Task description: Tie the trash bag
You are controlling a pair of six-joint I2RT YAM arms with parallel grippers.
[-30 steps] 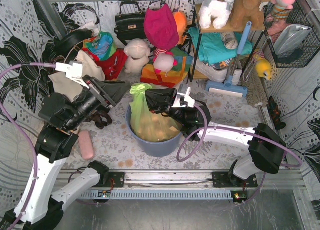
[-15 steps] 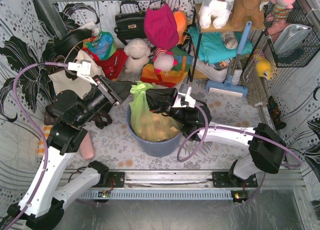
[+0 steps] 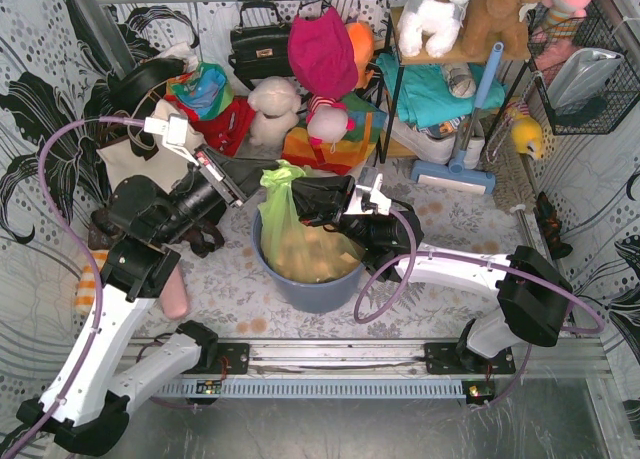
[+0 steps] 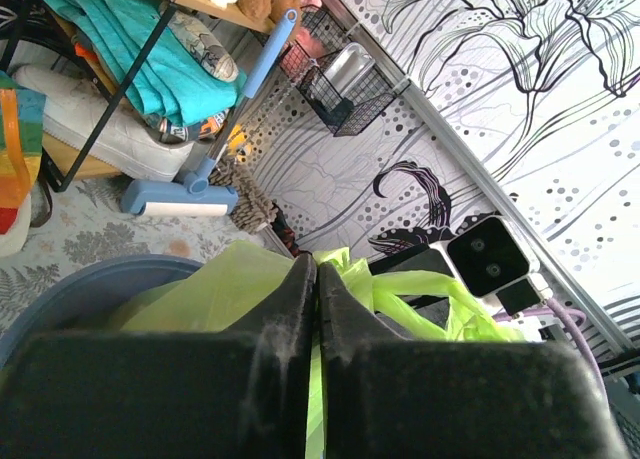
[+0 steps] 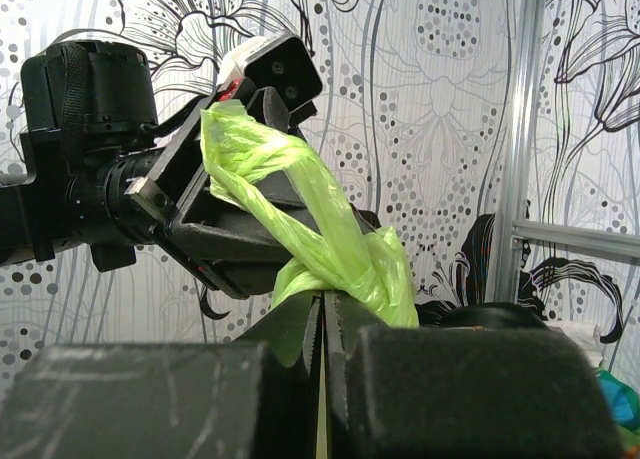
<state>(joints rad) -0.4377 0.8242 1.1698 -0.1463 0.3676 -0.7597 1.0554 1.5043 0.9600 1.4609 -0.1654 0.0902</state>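
Right wrist view: my right gripper [image 5: 322,301] is clamped on the trash bag [image 5: 300,209] just below a twisted rope of green film. My left gripper [image 4: 314,269] is also closed, pinching the same neck from the left. The bag sits in the blue-grey bin [image 3: 305,284] mid-table, with its neck drawn up above the rim. I judge the film light, limp, slippery and easily torn. The bunched, twisted neck is the place to hold, not the thin single wall.
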